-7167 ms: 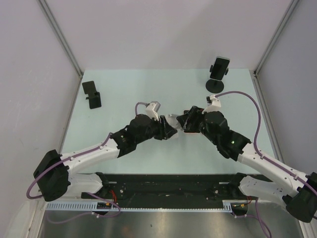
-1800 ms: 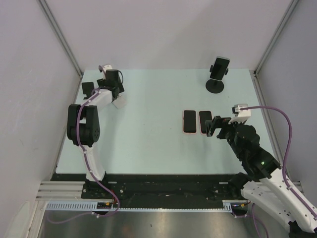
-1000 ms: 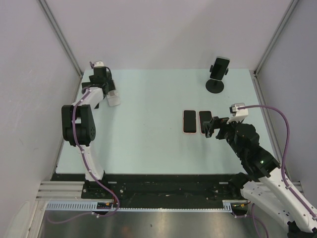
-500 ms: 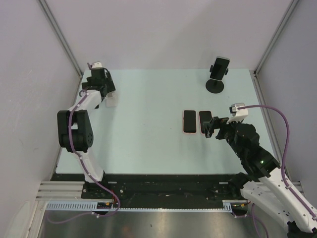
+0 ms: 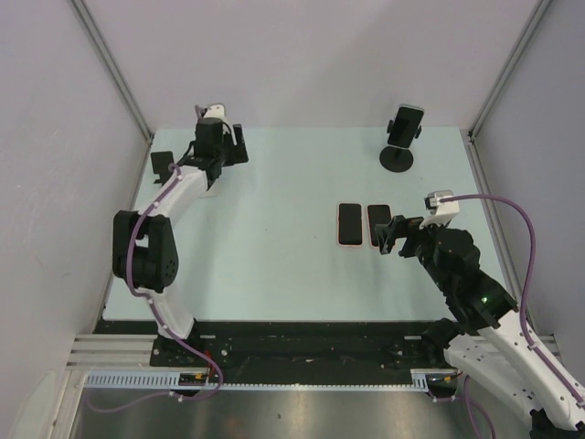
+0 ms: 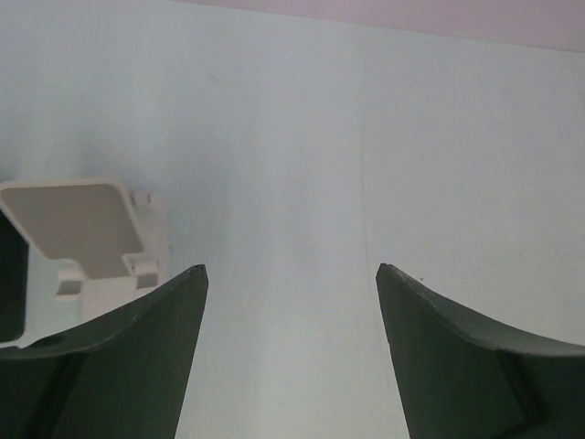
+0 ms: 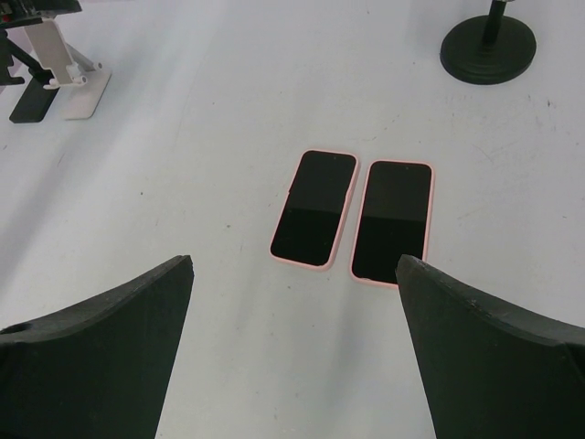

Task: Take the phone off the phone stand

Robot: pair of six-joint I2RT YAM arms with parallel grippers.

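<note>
The phone [image 5: 406, 121] sits in the phone stand [image 5: 397, 157] at the far edge of the table [image 5: 274, 265], ahead of the right pincer [image 7: 294, 265] and off to its right, well apart from it. It is a dark, glossy slab with a pale rim. It leans back in a black clamp with small side arms, on a short post above a round, matte black base. From the right wrist only that disc base and the foot of the post show, at the top right corner.

Nearer, just ahead of the right pincer, two more handsets lie flat, side by side and almost touching. These are the first flat phone [image 7: 315, 208] and, to its right, the second flat phone [image 7: 393, 222]. Both have shiny black glass in pink cases with rounded corners. The right pincer's dark, wedge-shaped fingers stand wide apart with nothing between them.

The left pincer [image 6: 291, 274] is reached out to the far left corner. Its fingers are also parted, with only bare pale-green tabletop in the gap. Just outside its left finger stands a white stand [image 6: 87, 233], a cream plastic plate with rounded corners and two small lips at its foot. Beyond that, further left, is a black stand [image 5: 163, 165]. A purple cable [image 5: 494, 206] loops over the right arm.
</note>
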